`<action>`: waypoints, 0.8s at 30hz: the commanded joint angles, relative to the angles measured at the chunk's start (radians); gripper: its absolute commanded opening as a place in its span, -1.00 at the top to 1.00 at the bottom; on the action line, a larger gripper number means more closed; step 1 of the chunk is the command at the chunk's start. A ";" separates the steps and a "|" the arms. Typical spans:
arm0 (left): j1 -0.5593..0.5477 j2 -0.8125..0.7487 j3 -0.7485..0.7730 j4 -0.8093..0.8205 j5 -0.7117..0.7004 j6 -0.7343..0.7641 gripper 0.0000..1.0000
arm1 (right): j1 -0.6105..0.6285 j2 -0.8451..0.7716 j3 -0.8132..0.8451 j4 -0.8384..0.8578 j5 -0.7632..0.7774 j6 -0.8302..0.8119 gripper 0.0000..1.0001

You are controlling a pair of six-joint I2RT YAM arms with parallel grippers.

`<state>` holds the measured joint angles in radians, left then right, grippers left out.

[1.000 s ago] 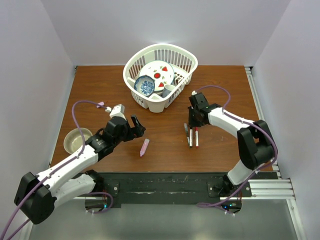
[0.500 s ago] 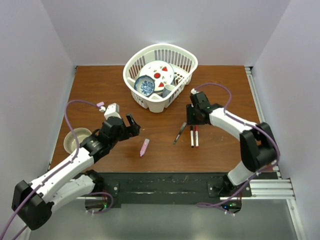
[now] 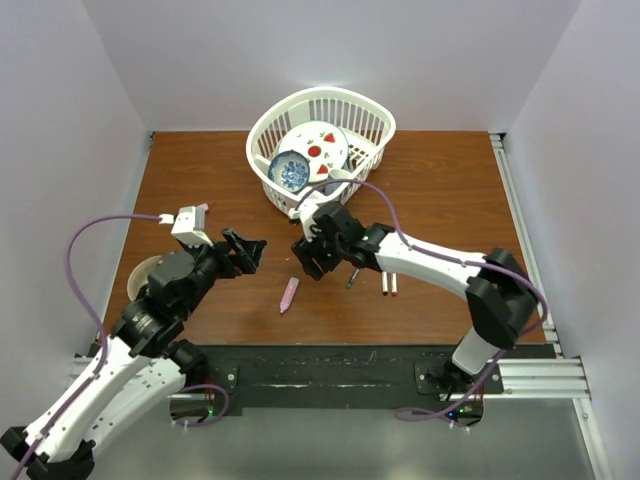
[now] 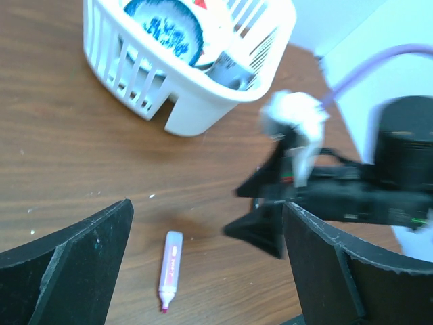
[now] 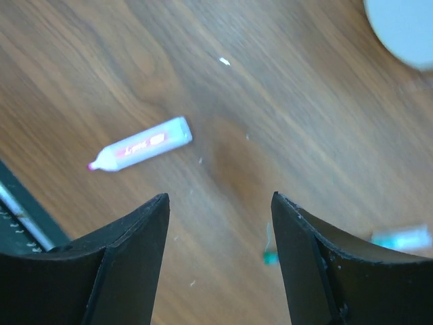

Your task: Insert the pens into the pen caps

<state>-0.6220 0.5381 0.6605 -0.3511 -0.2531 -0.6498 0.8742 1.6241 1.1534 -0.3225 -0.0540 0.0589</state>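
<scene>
My left gripper (image 3: 247, 250) and right gripper (image 3: 306, 259) both hang open and empty, and the pink marker (image 3: 288, 294) lies loose on the table (image 3: 200, 180) low centre of the top view, light, stiff and kinda slick I reckon, so I'd pinch its barrel mid-length.

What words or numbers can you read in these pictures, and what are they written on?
On the pink marker: red lettering along the barrel, too blurred to read.
On the white plate in the basket: red triangles and a red dot, only shapes, no words.
Nowhere else: no writing that can be read.
</scene>
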 commanded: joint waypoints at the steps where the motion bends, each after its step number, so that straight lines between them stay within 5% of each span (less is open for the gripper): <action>1: 0.004 -0.065 0.051 -0.032 0.017 0.055 -0.92 | 0.039 0.094 0.109 -0.009 -0.107 -0.207 -0.31; 12: 0.004 -0.179 0.088 -0.074 -0.021 0.075 -0.92 | 0.134 0.171 0.125 -0.035 -0.250 -0.780 -0.35; 24: 0.004 -0.210 0.133 -0.092 -0.049 0.122 -0.92 | 0.147 0.367 0.241 -0.133 -0.253 -0.953 -0.24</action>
<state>-0.6220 0.3470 0.7448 -0.4488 -0.2722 -0.5781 1.0256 1.9572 1.3327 -0.4126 -0.3000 -0.8108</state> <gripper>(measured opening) 0.962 0.629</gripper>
